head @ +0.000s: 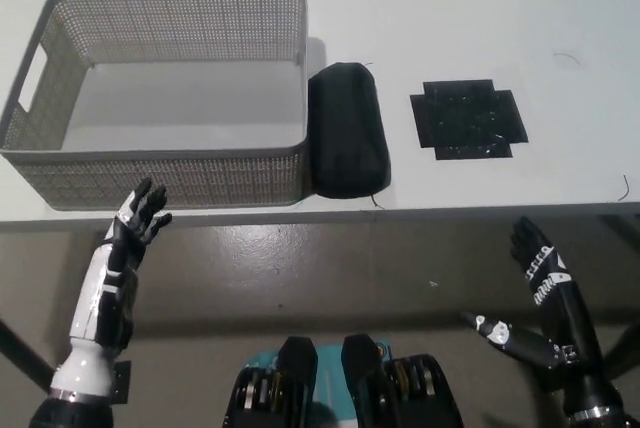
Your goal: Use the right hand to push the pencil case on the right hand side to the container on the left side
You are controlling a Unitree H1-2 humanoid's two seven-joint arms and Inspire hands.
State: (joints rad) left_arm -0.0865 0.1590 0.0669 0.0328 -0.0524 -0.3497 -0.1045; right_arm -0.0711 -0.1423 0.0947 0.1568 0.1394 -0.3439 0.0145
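Right hand [540, 298] is hanging released, fingers spread, near the tabletop's [450, 8] near edge; pencil case [347, 143] is touching the container's [160, 163] right wall; left hand [135, 228] is resting released.

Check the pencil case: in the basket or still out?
Out. The pencil case lies flat on the table, against the outside of the basket's right wall; both hands are clear of it.

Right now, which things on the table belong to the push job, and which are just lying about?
Part of the job: pencil case, mesh basket, right hand.

Lying about: black cross-shaped patch; left hand, idle above the table's near edge.
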